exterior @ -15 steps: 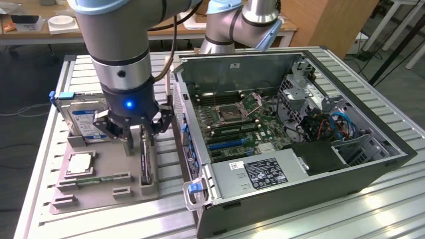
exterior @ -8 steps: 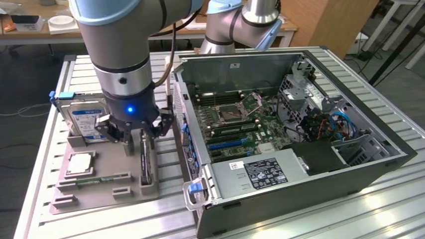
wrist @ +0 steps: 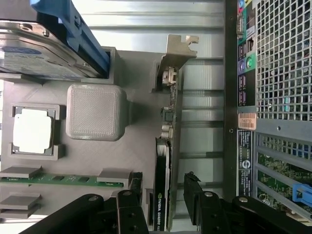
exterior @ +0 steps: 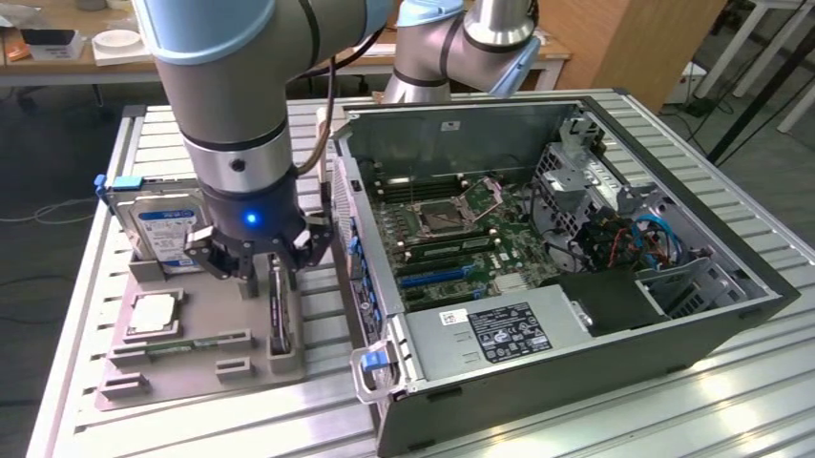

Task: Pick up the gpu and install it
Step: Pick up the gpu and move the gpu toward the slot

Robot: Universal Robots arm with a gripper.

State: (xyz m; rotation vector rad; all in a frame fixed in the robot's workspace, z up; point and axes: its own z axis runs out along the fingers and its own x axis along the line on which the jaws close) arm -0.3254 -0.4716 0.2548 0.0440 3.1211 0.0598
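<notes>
Over the grey plastic holder (exterior: 191,382) on the slatted metal tabletop (exterior: 76,286), the black end effector (exterior: 273,272) stands spread astride the thin black edge-on gpu (wrist: 162,190) (seated upright in its slot), so closing squarely and centred seems wise.

Arm (exterior: 236,105): silver-grey tube segments, pale blue joint caps. Black cable (exterior: 334,95) runs along it. Black wrist collar, small blue light (exterior: 251,218) lit. Gripper (exterior: 265,267): matt black, angular fingers (wrist: 195,187), round screw heads near tips.
</notes>
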